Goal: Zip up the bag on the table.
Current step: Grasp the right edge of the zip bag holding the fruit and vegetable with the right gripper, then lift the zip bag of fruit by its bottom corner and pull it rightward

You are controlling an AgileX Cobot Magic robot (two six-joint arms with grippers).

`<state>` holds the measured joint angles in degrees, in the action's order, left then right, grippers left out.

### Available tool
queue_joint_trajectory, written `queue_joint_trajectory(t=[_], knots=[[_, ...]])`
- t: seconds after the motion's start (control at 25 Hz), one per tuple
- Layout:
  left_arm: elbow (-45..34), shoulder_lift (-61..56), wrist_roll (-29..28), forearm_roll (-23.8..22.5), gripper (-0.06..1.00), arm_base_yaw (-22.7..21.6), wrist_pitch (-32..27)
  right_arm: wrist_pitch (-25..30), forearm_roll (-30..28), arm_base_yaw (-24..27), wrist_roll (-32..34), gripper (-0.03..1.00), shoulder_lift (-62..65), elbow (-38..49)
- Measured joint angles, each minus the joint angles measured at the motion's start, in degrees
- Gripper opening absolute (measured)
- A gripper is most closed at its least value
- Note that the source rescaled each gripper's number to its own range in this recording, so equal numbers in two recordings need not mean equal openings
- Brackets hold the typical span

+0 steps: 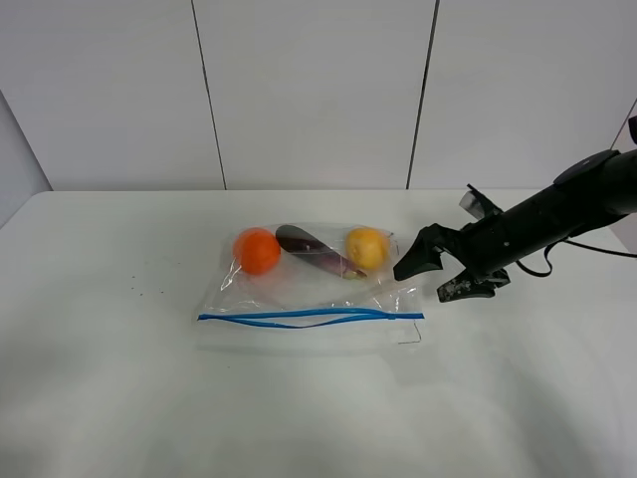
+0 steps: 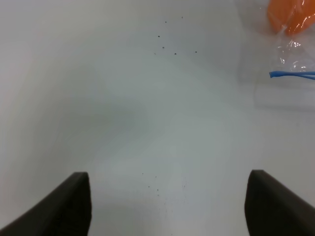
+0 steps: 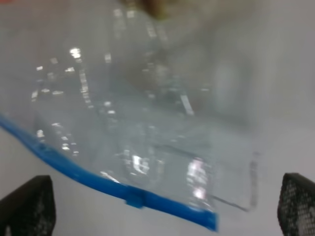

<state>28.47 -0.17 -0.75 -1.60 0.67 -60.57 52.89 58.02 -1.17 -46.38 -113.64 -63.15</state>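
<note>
The clear bag (image 1: 309,294) lies flat in the middle of the white table (image 1: 100,398). An orange (image 1: 257,250), a purple eggplant (image 1: 314,251) and a yellow lemon (image 1: 365,247) show through it. Its blue zip strip (image 1: 309,317) runs along the near edge, and the two lines gape slightly in the middle. My right gripper (image 1: 436,277) is open and empty, hovering just right of the bag's right end. In the right wrist view it (image 3: 162,216) faces the bag (image 3: 147,123) and the strip's end (image 3: 133,199). My left gripper (image 2: 167,206) is open over bare table, left of the bag's corner (image 2: 290,54).
Several tiny dark specks (image 1: 139,289) dot the table left of the bag; they also show in the left wrist view (image 2: 170,49). A white panelled wall (image 1: 309,90) stands behind the table's back edge. The left arm is out of the exterior high view.
</note>
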Motion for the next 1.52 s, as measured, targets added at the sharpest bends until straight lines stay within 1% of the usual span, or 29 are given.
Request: queue_joint_trajectory(t=[0.2, 0.32, 0.48, 0.56, 0.68, 0.84, 0.92, 1.04, 1.12, 1.28, 1.32, 1.36, 1.52], knots=[[0.0, 0.0, 0.0, 0.0, 1.0, 0.0, 0.0, 2.13, 5.11, 0.0, -6.91, 1.0, -5.26, -0.14], [0.0, 0.0, 0.0, 0.0, 1.0, 0.0, 0.0, 2.26, 8.55, 0.0, -11.48, 0.98, -6.47, -0.14], [0.0, 0.0, 0.0, 0.0, 1.0, 0.0, 0.0, 3.16, 11.59, 0.0, -15.36, 0.97, -7.88, -0.24], [0.0, 0.0, 0.0, 0.0, 1.0, 0.0, 0.0, 4.48, 13.31, 0.0, -16.92, 0.97, -9.37, -0.24], [0.0, 0.0, 0.0, 0.0, 1.0, 0.0, 0.0, 5.5, 14.77, 0.0, -18.91, 0.92, -10.44, -0.24], [0.0, 0.0, 0.0, 0.0, 1.0, 0.0, 0.0, 5.7, 15.41, 0.0, -19.4, 0.83, -10.45, -0.24], [0.0, 0.0, 0.0, 0.0, 1.0, 0.0, 0.0, 5.75, 15.41, 0.0, -19.4, 0.76, -10.45, -0.24], [0.0, 0.0, 0.0, 0.0, 1.0, 0.0, 0.0, 5.75, 15.41, 0.0, -19.4, 0.61, -10.45, -0.24], [0.0, 0.0, 0.0, 0.0, 1.0, 0.0, 0.0, 5.75, 15.41, 0.0, -19.4, 0.48, -10.45, -0.24], [0.0, 0.0, 0.0, 0.0, 1.0, 0.0, 0.0, 5.93, 15.36, 0.0, -19.4, 0.15, -10.45, -0.24], [0.0, 0.0, 0.0, 0.0, 1.0, 0.0, 0.0, 6.2, 15.41, 0.0, -19.4, 0.05, -10.45, -0.24], [0.0, 0.0, 0.0, 0.0, 1.0, 0.0, 0.0, 6.61, 15.41, 0.0, -19.34, 0.0, -10.45, -0.24], [0.0, 0.0, 0.0, 0.0, 1.0, 0.0, 0.0, 9.9, 16.99, 0.0, -19.13, 0.0, -10.45, -0.24]])
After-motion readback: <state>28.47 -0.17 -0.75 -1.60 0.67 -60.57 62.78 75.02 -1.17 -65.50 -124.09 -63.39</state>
